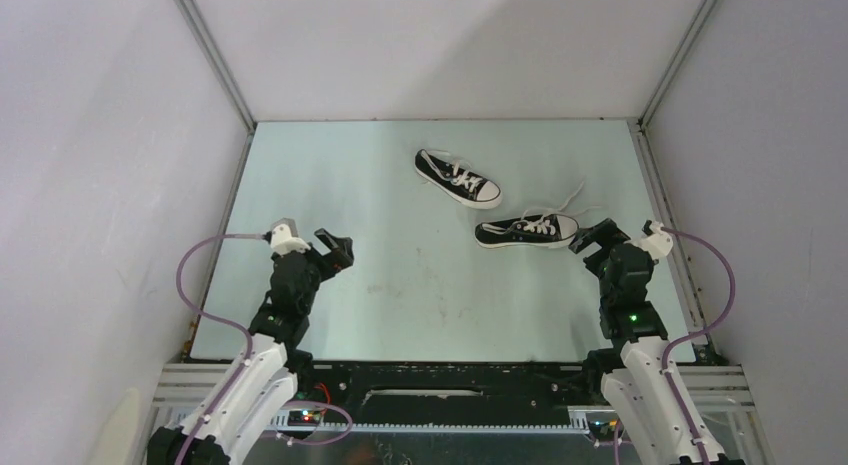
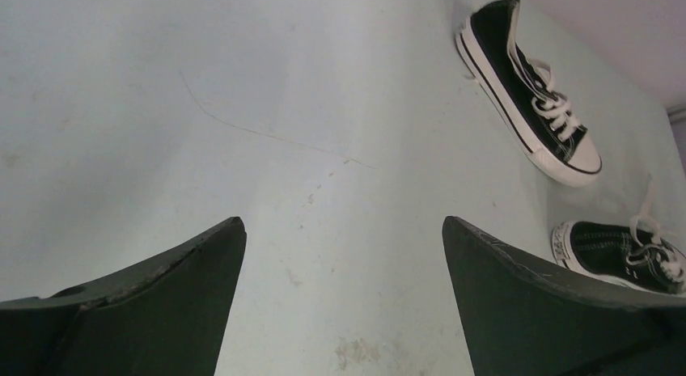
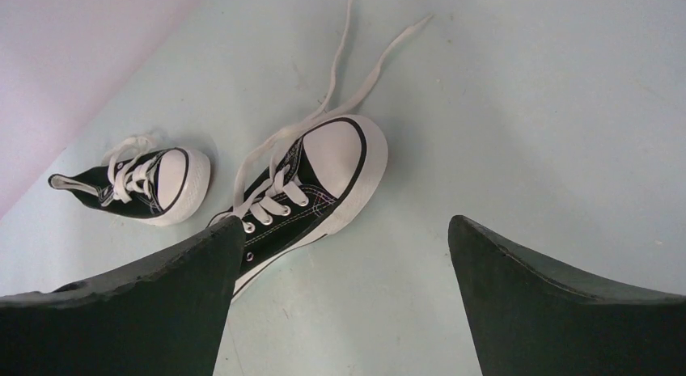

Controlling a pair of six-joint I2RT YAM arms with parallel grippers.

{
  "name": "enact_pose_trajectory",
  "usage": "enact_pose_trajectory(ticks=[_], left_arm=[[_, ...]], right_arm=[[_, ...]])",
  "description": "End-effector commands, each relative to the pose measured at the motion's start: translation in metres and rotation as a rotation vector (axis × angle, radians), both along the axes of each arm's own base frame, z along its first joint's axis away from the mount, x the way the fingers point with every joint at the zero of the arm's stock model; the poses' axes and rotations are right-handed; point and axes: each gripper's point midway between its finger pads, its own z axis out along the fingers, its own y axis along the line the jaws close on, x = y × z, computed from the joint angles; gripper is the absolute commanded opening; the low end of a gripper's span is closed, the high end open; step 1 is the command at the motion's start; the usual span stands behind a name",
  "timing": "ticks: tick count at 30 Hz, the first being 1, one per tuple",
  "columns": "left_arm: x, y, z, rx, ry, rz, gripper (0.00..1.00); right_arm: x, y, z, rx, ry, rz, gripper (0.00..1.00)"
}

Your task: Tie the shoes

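Left fingers spread to full width, gripping nothing, poised above the surface on its left side. Right fingers equally wide and empty, hovering just beside the toe of the near shoe, white laces untied and trailing loose. Far shoe farther back, near the middle, apart from both.

Pale green table, scuffed, stained near the middle. Far shoe sits angled, right of ctr; near shoe just beside, laces trailing loose.
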Motion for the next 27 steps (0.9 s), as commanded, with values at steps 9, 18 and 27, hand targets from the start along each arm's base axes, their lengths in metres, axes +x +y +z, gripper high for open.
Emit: enact_pose_trajectory(ticks=[9, 18, 27], left_arm=[[0.010, -0.045, 0.037, -0.024, -0.142, -0.248, 1.00], [0.016, -0.112, 0.047, -0.003, -0.088, -0.451, 1.00], [0.025, -0.179, 0.051, 0.003, 0.022, -0.621, 0.99]], right_arm=[[0.013, 0.014, 0.007, -0.011, -0.024, 0.100, 0.99], [0.038, 0.036, -0.005, -0.033, 0.044, 0.267, 0.98], [0.079, 0.009, -0.017, 0.109, 0.149, 0.239, 0.96]])
